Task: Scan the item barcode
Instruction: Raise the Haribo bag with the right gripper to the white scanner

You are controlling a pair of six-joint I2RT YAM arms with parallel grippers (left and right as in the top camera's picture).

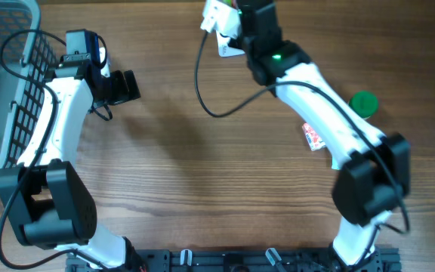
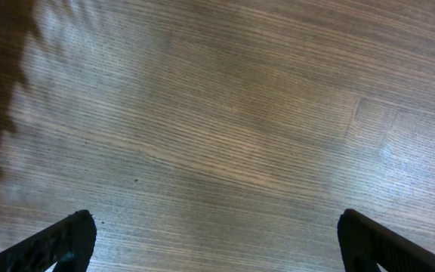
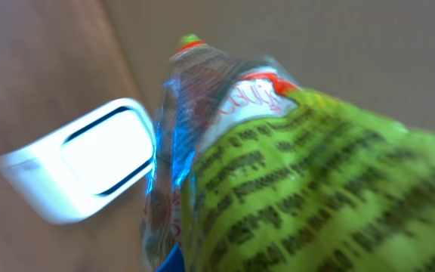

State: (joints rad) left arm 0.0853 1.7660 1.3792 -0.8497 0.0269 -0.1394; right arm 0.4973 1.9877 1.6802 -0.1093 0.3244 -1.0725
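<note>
No wording can be read: the green packet (image 3: pixel 316 189) carries rows of dark print and red script on a white patch, all blurred, and the small red-and-white packet (image 1: pixel 313 137) toward the tabletop's (image 1: pixel 202 166) right edge bears marks too small to make out.

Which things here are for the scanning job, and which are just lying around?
For the job:
green packet
white scanner

Just lying about:
green round thing
red-and-white packet
wire basket
</note>
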